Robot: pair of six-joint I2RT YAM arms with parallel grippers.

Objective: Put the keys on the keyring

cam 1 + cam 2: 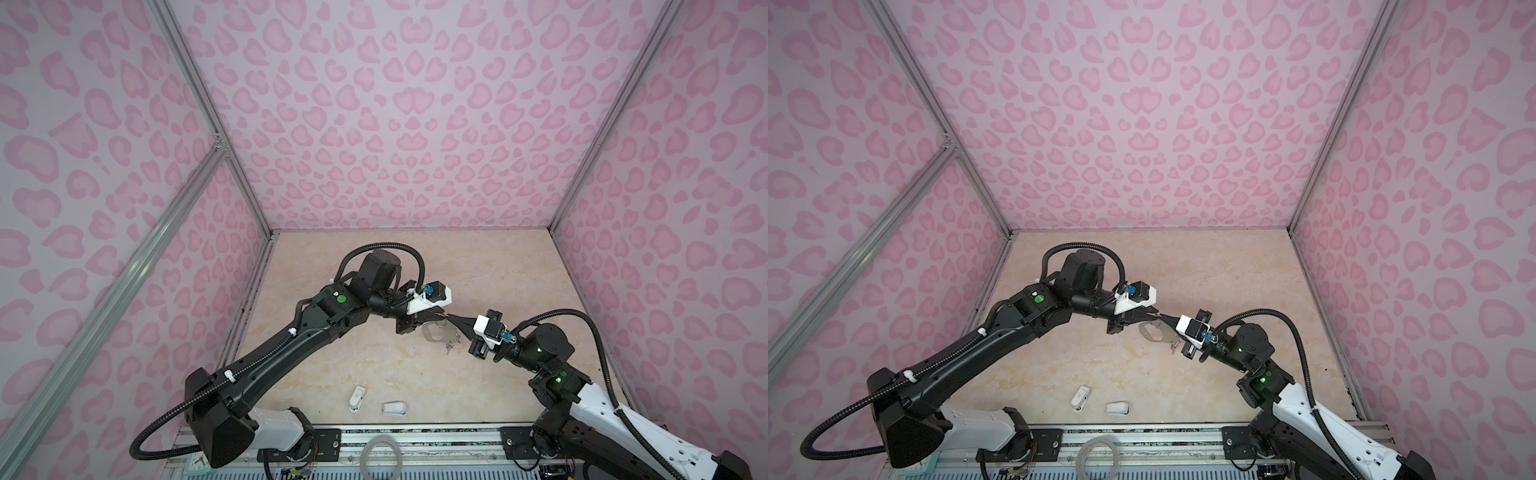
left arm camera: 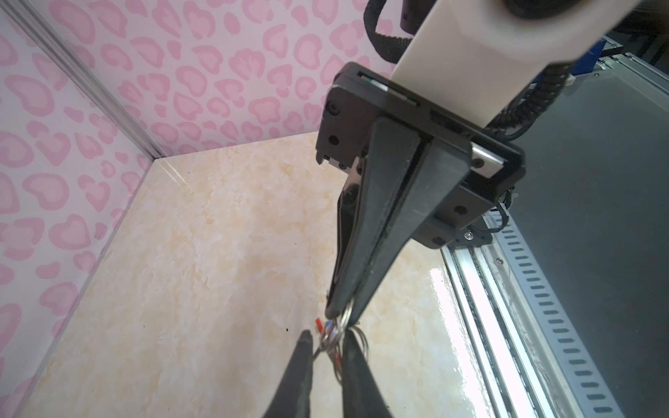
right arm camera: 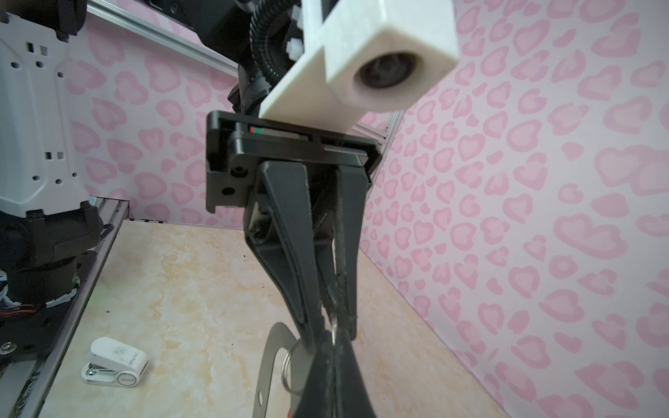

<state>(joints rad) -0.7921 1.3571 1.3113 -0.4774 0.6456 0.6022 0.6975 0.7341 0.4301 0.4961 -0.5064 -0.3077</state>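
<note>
In both top views the grey keyring (image 1: 432, 332) (image 1: 1148, 330) hangs tilted well above the table, mid-floor, and the keys (image 1: 449, 347) (image 1: 1173, 350) dangle off its right edge. My right gripper (image 1: 449, 318) (image 2: 342, 314) is shut on a wire split ring (image 3: 289, 365) at the plate's (image 3: 268, 362) edge. My left gripper (image 1: 443, 317) (image 2: 328, 334) meets it tip to tip. Its fingers are nearly closed, with wire rings pinched between them. A red tag (image 2: 318, 324) and a blue tag (image 2: 328, 324) show at its tips.
Two small white plastic pieces (image 1: 357, 398) (image 1: 394, 408) lie near the table's front edge; one shows in the right wrist view (image 3: 114, 362). A pale grey hoop (image 1: 382, 457) rests on the metal rail in front. Pink patterned walls close off three sides.
</note>
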